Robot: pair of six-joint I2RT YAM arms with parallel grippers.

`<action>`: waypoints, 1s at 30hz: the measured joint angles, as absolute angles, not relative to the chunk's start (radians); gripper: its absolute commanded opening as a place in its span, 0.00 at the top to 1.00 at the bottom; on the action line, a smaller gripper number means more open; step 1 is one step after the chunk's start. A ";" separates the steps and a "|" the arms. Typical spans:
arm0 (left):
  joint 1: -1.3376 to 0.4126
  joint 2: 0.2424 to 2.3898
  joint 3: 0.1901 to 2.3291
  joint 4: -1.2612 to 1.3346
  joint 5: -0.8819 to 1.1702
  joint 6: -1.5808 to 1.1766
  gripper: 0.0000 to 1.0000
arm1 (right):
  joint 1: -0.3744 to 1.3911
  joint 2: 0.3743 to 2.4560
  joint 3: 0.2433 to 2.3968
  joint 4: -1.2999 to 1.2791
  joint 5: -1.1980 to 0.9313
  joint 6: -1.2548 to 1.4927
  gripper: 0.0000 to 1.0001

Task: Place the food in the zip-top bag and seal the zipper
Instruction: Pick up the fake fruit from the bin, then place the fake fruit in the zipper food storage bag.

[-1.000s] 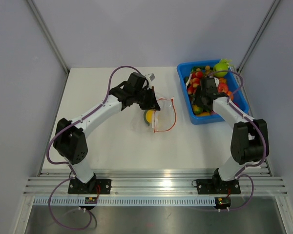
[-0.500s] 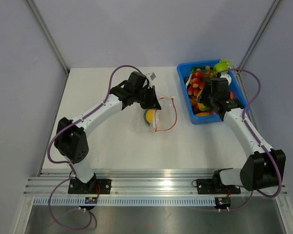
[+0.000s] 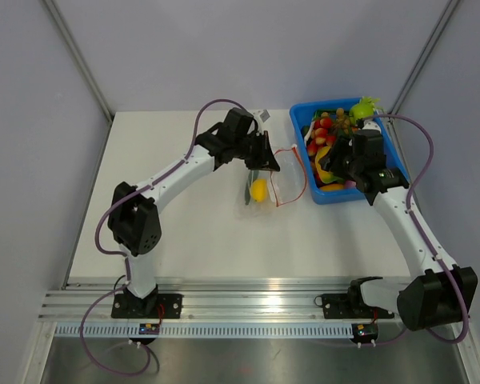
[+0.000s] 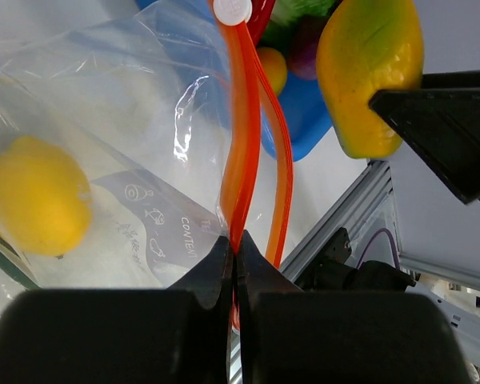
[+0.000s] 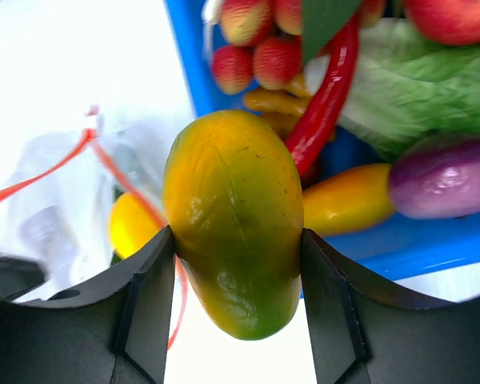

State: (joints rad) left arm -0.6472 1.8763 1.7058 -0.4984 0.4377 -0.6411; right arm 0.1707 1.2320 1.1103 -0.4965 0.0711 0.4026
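Observation:
The clear zip-top bag (image 3: 266,182) hangs mid-table with its red-orange zipper (image 3: 292,178) open in a loop. A yellow lemon (image 3: 258,190) lies inside it, also seen in the left wrist view (image 4: 34,196). My left gripper (image 3: 266,160) is shut on the zipper strip (image 4: 242,160) and holds the bag's mouth up. My right gripper (image 3: 330,166) is shut on a yellow-green mango (image 5: 234,220) above the blue bin's left wall, just right of the bag mouth; the mango also shows in the left wrist view (image 4: 370,72).
The blue bin (image 3: 384,172) at the back right holds several more toy fruits and vegetables: red berries (image 5: 260,48), a red chilli (image 5: 326,104), a purple onion (image 5: 446,178), lettuce (image 5: 432,80). Grey walls enclose the table; an aluminium rail runs along the near edge.
My left gripper has lifted the bag and carried it right, toward the bin. My right gripper has risen from the bin with the mango and moved slightly toward the bag.

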 measured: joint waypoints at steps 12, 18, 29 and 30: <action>-0.653 1.901 1.726 -0.499 0.450 -0.657 1.00 | 0.283 1.204 1.114 -0.464 -0.081 0.469 0.55; -0.653 1.900 1.727 -0.504 0.450 -0.656 1.00 | 0.385 1.306 1.125 -0.439 -0.070 0.481 0.13; -0.653 1.900 1.707 -0.501 0.450 -0.655 1.00 | 0.380 1.299 1.176 -0.475 0.139 0.430 0.29; -0.653 1.900 1.703 -0.502 0.450 -0.655 1.00 | 0.372 1.292 1.176 -0.479 0.155 0.424 0.30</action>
